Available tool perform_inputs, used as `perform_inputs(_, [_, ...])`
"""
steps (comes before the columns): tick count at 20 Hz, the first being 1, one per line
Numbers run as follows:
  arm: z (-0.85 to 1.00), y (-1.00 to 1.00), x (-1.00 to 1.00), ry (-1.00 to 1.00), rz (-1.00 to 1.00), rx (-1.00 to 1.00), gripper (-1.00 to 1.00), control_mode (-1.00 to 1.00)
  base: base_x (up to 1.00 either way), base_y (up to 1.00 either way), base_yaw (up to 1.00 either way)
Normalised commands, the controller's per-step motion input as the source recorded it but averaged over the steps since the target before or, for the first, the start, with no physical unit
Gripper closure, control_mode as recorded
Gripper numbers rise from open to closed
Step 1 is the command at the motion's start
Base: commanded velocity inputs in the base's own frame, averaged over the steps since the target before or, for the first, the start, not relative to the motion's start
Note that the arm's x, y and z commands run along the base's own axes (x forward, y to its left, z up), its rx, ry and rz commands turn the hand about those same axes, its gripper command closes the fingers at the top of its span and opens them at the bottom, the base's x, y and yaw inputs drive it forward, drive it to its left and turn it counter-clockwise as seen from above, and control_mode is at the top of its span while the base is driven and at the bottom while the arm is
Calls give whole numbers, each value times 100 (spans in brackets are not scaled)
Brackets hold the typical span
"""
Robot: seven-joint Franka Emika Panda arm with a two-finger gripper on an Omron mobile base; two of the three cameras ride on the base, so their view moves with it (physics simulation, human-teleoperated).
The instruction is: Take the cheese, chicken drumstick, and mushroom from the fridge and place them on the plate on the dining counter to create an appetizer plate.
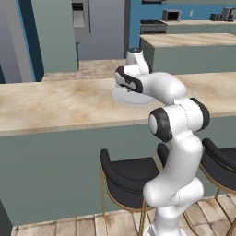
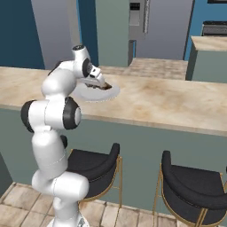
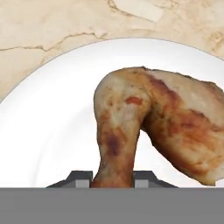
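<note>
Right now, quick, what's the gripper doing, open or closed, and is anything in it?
Gripper: closed on the chicken drumstick, held over the plate.

A beige, marble-look stone top with brown veining and a smooth, faintly polished finish is seen on the long counter (image 1: 55, 103), above a matt grey-green painted front. A smooth, plain white ceramic-looking round plate (image 3: 48, 131) with a soft sheen is shown on it. The orange-brown roasted chicken drumstick (image 3: 144, 127) is rendered with a glossy, blotched, uneven skin. The black padded stools (image 2: 95, 166) are given a matt, leather-like cover and thin gold metal legs. The floor (image 1: 69, 226) is laid in pale, mottled stone-look tiles.
</note>
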Motion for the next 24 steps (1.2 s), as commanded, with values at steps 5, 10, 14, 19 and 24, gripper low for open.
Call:
perform_inputs(5, [-12,-5,-5,0,0,0,-100,-100,0,0,0])
perform_inputs(10, [24,-20,-72,3,-2,0,-100,-100,0,0,0])
perform_inputs(14, [53,-2,-96,5,0,0,-100,-100,0,0,0])
perform_inputs(19, [0,0,-100,-4,0,0,-100,-100,0,0,0])
perform_inputs(24, [-17,-7,-100,-15,0,0,-100,-100,0,0,0])
